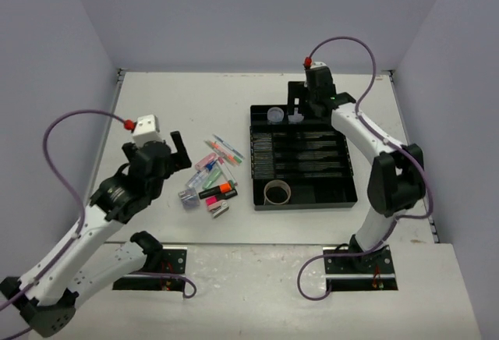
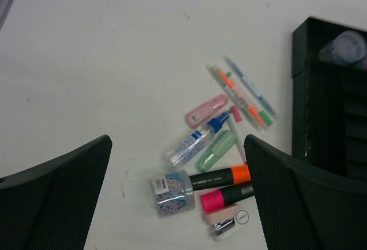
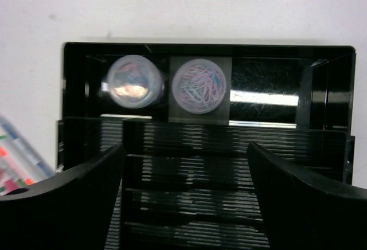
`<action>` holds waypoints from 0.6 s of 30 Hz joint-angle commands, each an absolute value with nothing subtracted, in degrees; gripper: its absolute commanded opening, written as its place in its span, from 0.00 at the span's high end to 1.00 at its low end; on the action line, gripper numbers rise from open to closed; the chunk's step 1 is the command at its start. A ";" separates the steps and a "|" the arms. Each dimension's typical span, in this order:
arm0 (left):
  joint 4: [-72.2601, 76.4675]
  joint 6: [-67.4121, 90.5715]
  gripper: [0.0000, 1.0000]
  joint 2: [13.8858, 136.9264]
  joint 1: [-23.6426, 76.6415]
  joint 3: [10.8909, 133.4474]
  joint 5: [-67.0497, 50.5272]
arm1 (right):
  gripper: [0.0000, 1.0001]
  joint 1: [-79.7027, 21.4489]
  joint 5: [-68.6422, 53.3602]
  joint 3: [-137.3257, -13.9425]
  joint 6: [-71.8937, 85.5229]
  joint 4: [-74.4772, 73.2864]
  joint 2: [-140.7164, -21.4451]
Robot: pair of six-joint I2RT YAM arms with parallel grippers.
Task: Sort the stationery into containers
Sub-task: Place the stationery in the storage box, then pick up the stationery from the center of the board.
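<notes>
Two tubs (image 3: 133,82) sit in the tray (image 3: 206,48) under the wide right pincer (image 3: 184,147), so next the wide left pincer (image 2: 176,141) should grab the paperclip tub (image 2: 172,192).

White table (image 1: 187,102), pale grey walls (image 1: 234,12)

No word, number or brand can be read anywhere. Pale print runs along the black barrel of the orange highlighter (image 2: 221,177), which lies within the gap of the left claw (image 2: 176,141), but it is too small to make out. The label on the blue-capped bottle (image 2: 192,142), also in that gap, and the round mark on the small white block (image 2: 230,222) close beside one finger are equally blurred.
</notes>
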State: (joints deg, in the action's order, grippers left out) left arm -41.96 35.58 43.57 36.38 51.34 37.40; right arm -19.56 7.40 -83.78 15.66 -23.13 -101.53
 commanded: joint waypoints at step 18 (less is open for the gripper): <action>-45.28 57.13 0.00 61.54 43.59 39.60 32.11 | 0.01 -20.04 0.18 -75.21 17.56 -20.38 -89.11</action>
State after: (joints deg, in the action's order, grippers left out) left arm -49.41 54.57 60.24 43.31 41.29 32.15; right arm -19.86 0.88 -75.17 16.97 -21.93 -90.02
